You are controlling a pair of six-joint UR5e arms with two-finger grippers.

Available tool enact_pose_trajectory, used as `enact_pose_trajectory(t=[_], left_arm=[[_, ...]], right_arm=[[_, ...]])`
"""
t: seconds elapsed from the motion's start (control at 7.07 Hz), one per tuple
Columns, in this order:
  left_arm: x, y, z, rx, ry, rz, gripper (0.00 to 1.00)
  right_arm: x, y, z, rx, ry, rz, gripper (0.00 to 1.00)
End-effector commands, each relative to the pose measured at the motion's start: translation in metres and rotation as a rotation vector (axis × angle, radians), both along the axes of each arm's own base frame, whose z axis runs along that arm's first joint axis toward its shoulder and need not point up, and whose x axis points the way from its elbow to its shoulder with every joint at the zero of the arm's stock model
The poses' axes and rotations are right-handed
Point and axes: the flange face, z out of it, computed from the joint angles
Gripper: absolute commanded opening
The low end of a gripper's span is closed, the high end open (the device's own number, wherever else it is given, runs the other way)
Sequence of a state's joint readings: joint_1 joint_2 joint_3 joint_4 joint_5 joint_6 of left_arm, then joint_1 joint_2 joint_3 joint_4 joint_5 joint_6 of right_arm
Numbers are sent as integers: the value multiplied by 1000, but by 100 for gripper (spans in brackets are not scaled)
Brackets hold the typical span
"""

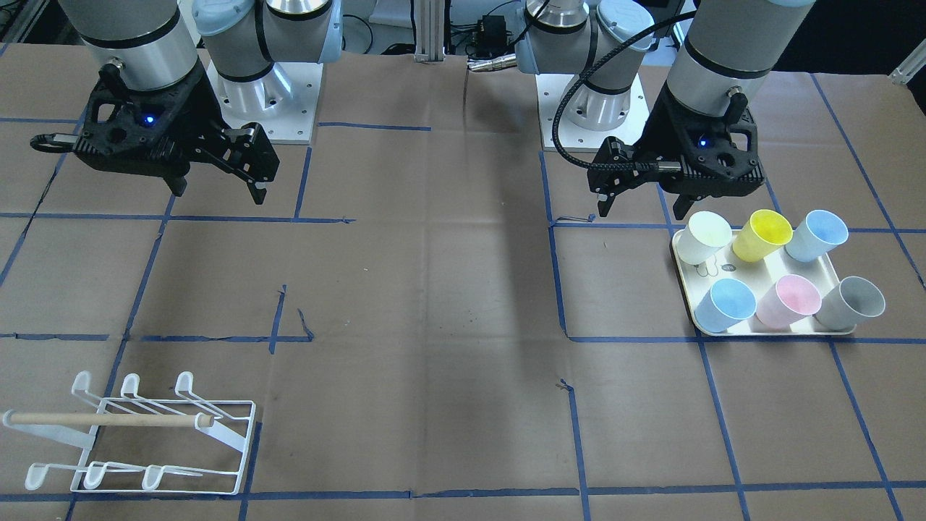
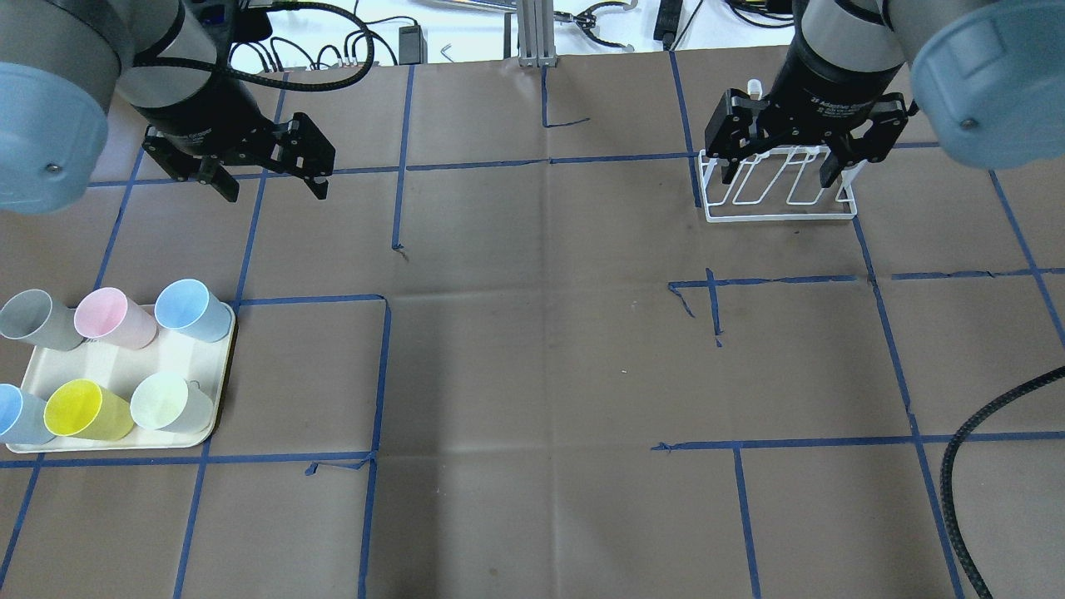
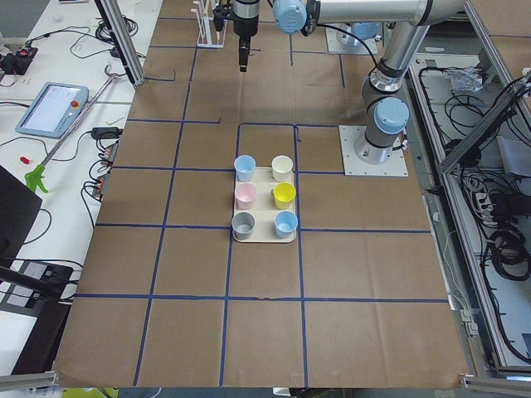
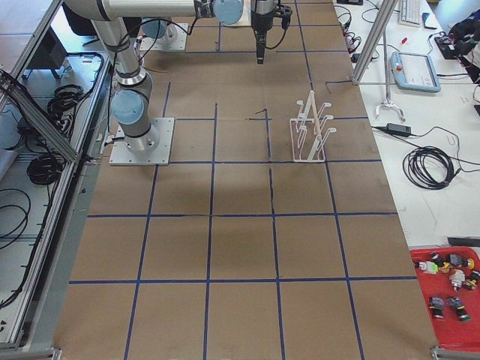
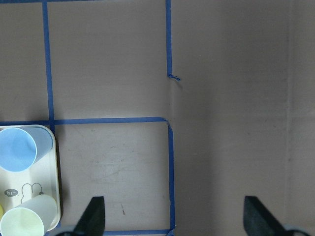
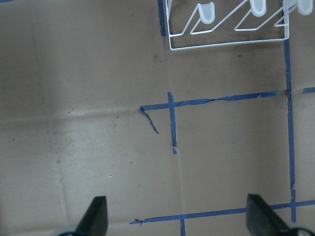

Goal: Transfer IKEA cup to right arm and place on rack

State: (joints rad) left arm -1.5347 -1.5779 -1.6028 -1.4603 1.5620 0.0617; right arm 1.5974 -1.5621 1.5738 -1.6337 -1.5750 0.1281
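Overhead exterior: I read the left pincer (image 2: pixel 273 188) and the right pincer (image 2: pixel 778 177) both hanging above the desk (image 2: pixel 541 374), each touching nothing.
Left pincer state: released; on its wrist feed I see the two fingertips spread wide over bare brown paper.
Left pincer position: near the tray (image 2: pixel 125 362), whose corner shows at the lower left of that wrist feed.
Right pincer state: released; its wrist feed shows both fingertips wide apart with only paper and tape between them.
Right pincer position: near the rack (image 1: pixel 224 438), whose edge fills the top of its wrist feed.
Cup location: six IKEA cups stand upright, mouths up, on the tray at the robot's left.
Far row: grey cup (image 2: pixel 29 319), pink cup (image 2: pixel 112 316), far blue cup (image 2: pixel 190 308).
Near row: near blue cup (image 2: pixel 12 413), yellow cup (image 2: pixel 83 409), pale cup (image 2: pixel 166 402).
Tray: cream, with a small cartoon drawing between the far blue cup and the pale cup.
Rack: white wire, upturned rounded prongs, a wooden dowel (image 1: pixel 108 418) across it; it stands on the desk at the robot's right, well apart from the tray.
Desk: brown paper marked into squares by blue tape (image 2: pixel 582 158).
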Motion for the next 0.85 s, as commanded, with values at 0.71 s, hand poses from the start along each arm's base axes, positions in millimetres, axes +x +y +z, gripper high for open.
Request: enact_pose_trajectory(t=[0.71], left_arm=[[103,-1,-11,19,-13,4,99]], right_arm=[[0,0,0,-1,-1,-3,100]])
